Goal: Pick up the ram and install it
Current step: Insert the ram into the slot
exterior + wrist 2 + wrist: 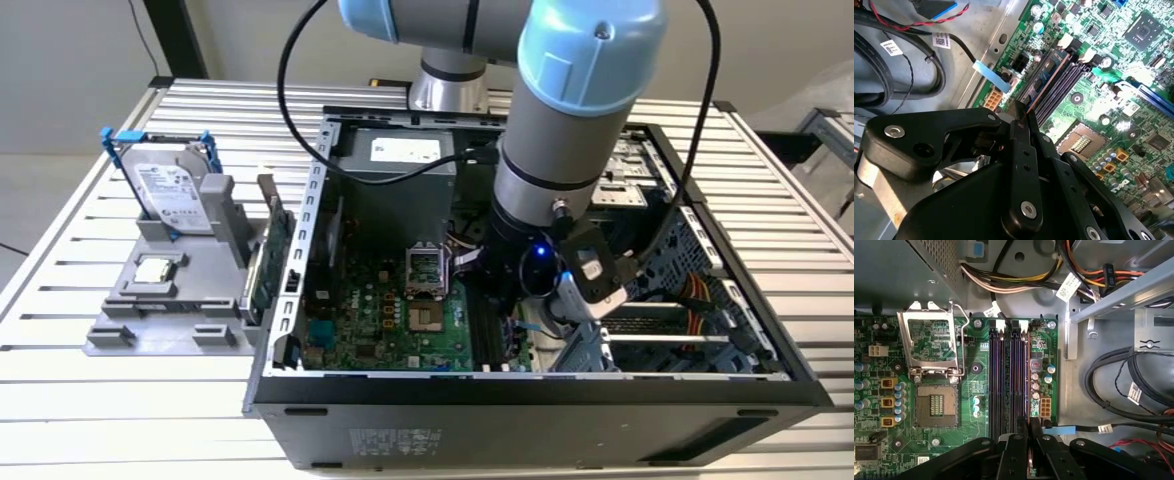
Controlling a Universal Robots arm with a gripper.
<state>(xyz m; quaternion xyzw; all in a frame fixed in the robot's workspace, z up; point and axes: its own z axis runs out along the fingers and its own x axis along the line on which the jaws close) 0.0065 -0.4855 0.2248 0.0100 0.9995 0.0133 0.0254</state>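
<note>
a: hand (1026, 117) is down inside the computer case (534, 385), fingers drawn close and pinching the ram (1046, 80) by its end, edge-on.

b: and the stick itself?

a: in the second wrist view it runs away from the fingertips along the outermost of the black slots (1066, 82), blue board with a coppery edge showing. whether it's fully seated i can't tell. in the first wrist view the hand (1030, 427) sits right at the near end of the slots (1009, 380).

b: how would you say it handles?

a: my read: light, thin and stiff, but fragile (a flat board won't forgive twisting). best held on the bare short edges, square to the slot, pressure straight down.

b: around it?

a: green motherboard (974, 370), empty cpu socket (936, 402) beside the slots, cable bundles (1114, 385) on the far side. outside the case, on the slatted bench (80, 230), a hard drive (171, 195) stands in a grey holder (167, 305).
</note>
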